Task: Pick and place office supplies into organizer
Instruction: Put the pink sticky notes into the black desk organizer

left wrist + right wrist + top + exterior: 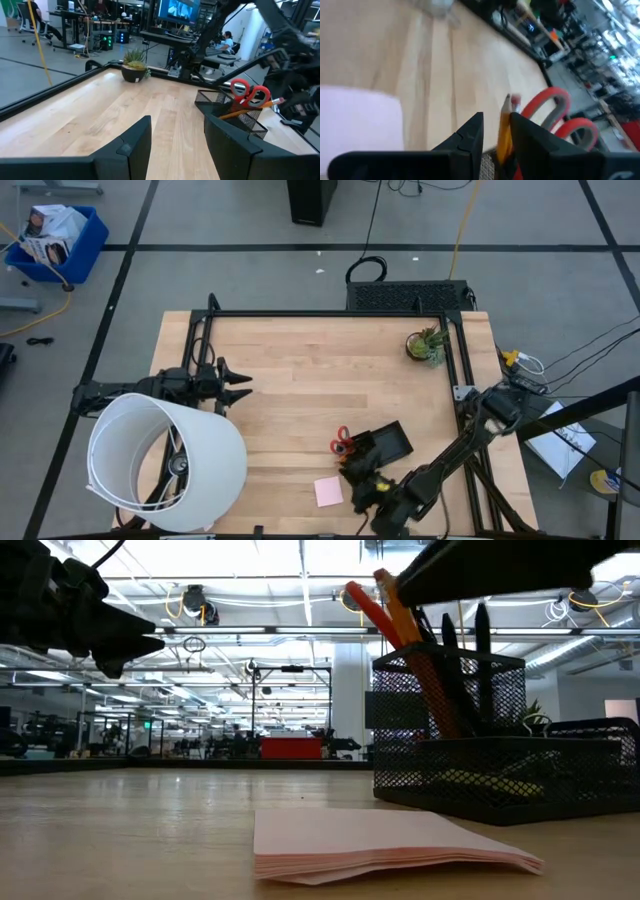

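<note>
The black mesh organizer [392,442] [500,770] stands near the table's near edge. Its cup holds red-handled scissors [341,442] [560,112], an orange pencil [400,620] [505,132] and black pens [480,635], all leaning upright. The pink sticky-note pad [328,492] [390,840] lies flat on the table in front of it. My right gripper [352,470] [497,125] hovers just above the cup, open by a narrow gap, with the pencil's eraser end standing between its fingers. My left gripper [243,385] [177,135] is open and waits at the table's left. My right gripper comes at the pencil's eraser end [511,102] from the side, with a finger on either side. The pencil stands close to one finger [530,135] and shows a gap to the other. I cannot tell whether it touches.
A small potted plant [427,345] [135,65] stands at the far right corner. A large white lampshade-like cylinder [165,465] lies over the near left corner. Bare wood spreads across the middle and the far left. A black frame rail runs along the far and side edges.
</note>
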Available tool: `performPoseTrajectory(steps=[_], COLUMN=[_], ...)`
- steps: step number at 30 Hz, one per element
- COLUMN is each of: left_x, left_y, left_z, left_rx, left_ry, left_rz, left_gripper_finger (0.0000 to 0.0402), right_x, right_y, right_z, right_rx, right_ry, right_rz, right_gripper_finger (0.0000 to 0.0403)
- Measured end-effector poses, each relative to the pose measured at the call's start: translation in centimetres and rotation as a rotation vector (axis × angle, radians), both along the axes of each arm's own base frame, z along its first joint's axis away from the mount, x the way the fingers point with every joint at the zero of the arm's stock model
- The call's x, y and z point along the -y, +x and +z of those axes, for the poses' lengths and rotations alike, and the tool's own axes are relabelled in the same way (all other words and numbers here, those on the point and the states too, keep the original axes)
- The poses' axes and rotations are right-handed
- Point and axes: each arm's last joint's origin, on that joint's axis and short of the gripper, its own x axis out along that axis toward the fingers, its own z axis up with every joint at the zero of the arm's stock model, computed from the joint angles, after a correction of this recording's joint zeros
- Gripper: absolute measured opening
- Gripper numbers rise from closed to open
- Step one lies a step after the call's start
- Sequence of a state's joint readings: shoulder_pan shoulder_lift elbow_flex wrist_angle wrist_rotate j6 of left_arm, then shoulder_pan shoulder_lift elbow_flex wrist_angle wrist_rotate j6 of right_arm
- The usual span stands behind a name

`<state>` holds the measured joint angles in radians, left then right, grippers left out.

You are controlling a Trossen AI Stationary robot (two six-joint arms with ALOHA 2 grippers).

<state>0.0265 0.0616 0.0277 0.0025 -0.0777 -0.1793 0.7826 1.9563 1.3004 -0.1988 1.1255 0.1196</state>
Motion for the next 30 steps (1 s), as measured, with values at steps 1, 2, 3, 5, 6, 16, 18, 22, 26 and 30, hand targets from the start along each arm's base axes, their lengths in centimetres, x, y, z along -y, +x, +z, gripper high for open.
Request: performPoseTrajectory(steps=[1, 2, 3, 5, 6, 16, 18, 22, 26, 30], left_x=[0.0, 0.0, 0.0, 0.0, 0.0, 0.0, 0.0, 0.0, 0.0, 0.0], left_y=[0.0, 0.0, 0.0, 0.1, 0.1, 0.1, 0.1, 0.1, 0.1, 0.1], left_z=[0.0, 0.0, -0.1, 0.0, -0.1, -0.1, -0.1, -0.1, -0.1, -0.1], left_rx=[-0.001, -0.005, -0.007, -0.005, -0.009, -0.009, -0.009, -0.009, -0.009, -0.009], left_ry=[0.0, 0.0, 0.0, 0.0, 0.0, 0.0, 0.0, -0.001, -0.001, -0.001], left_rz=[0.001, 0.001, 0.001, 0.001, 0.001, 0.001, 0.001, 0.001, 0.001, 0.001], left_gripper_finger=[0.0186, 0.0186, 0.0186, 0.0186, 0.0186, 0.0186, 0.0186, 0.0186, 0.0186, 0.0186], right_x=[-0.4, -0.9, -1.5, -2.5, -3.1, -7.2, -7.5, -7.2, -6.9, -7.1], right_y=[0.4, 0.8, 1.3, 2.1, 2.4, 3.3, 3.3, 3.4, 3.3, 2.9], right_z=[0.0, 0.2, 0.5, 0.8, 0.9, 0.8, -0.4, -2.1, -3.5, -4.0], right_rx=[-0.031, -0.054, -0.069, -0.092, -0.099, -0.113, -0.157, -0.242, -0.349, -0.412], right_ry=[-0.018, -0.027, -0.019, 0.003, 0.014, 0.094, 0.107, 0.161, 0.211, 0.277], right_rz=[-0.011, -0.018, -0.018, -0.006, 0.008, 0.125, 0.15, 0.141, 0.139, 0.142], right_gripper_finger=[0.0089, 0.0089, 0.0089, 0.0089, 0.0089, 0.0089, 0.0089, 0.0089, 0.0089, 0.0089])
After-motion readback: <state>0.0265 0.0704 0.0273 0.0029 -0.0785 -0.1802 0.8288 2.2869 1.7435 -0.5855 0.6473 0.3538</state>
